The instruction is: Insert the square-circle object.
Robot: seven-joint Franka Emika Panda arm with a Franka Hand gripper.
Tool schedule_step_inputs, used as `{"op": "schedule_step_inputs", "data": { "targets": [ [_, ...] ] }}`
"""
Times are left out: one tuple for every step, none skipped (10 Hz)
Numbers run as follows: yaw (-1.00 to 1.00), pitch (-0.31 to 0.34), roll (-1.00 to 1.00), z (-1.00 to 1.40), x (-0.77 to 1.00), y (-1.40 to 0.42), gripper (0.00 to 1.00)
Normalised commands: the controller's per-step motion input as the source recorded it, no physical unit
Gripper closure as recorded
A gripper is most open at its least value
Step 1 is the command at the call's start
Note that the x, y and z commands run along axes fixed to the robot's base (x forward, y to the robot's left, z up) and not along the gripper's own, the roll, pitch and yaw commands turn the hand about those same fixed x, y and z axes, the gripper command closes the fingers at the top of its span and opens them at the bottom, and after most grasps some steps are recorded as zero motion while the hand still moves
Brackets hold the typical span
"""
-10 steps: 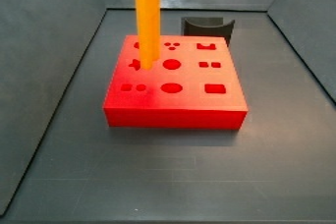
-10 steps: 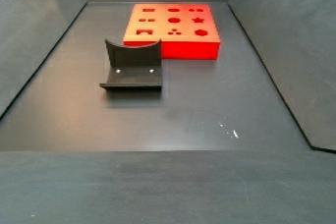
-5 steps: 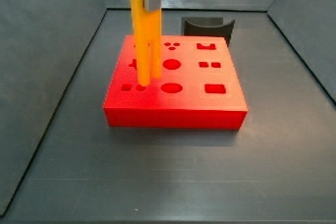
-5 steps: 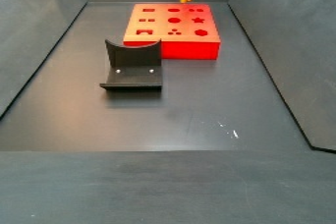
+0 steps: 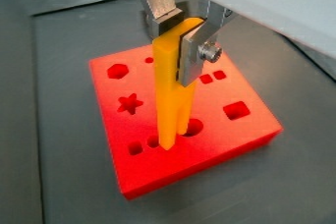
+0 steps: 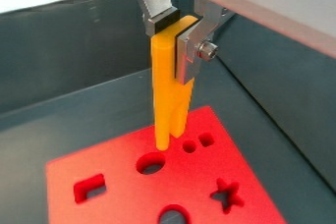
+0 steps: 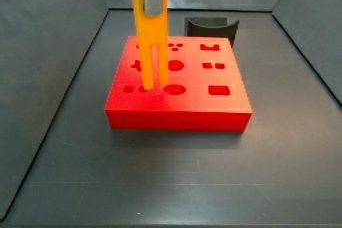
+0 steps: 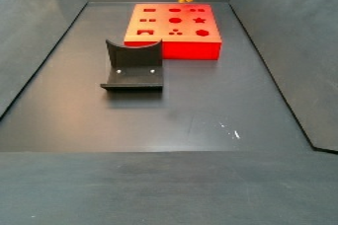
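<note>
One long yellow bar [image 5: 172, 85], forked into two short prongs at its lower end, hangs upright over the red block [image 5: 250, 136], its prongs hovering above the block's top face beside a round hole [image 6: 151, 165]; they have not entered an opening. The gripper [image 5: 184, 24] sits above the block and pinches the bar's upper end between its silver fingers [image 6: 153, 5]. Near the block in a side view, a dark curved piece [image 8: 133, 67] rests on the grey floor [image 8: 199, 111].

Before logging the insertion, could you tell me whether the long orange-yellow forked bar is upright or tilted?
Upright: the orange-yellow forked bar hangs vertically from the gripper clamping its top, prongs over the red block.
</note>
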Motion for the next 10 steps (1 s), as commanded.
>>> {"op": "schedule_step_inputs", "data": {
  "targets": [
    [-1.00,-0.087,-0.07,0.01,0.00,0.00,1.00],
    [-1.00,-0.060,-0.01,0.00,-0.02,0.00,1.00],
    [-1.00,-0.053,0.00,0.00,-0.05,0.00,1.00],
    [-1.00,-0.053,0.00,0.00,-0.05,0.00,1.00],
    [-1.00,-0.051,0.00,0.00,-0.05,0.00,1.00],
    [-0.99,-0.043,-0.01,0.00,-0.09,0.00,1.00],
    [-0.46,-0.091,-0.09,0.00,-0.57,0.28,1.00],
    [-0.20,-0.163,-0.11,-0.08,-0.41,0.58,1.00],
    [0.00,-0.139,-0.08,-0.06,-0.29,0.24,1.00],
    [0.12,-0.119,0.00,-0.02,-0.13,-0.08,1.00]
  ]
}}
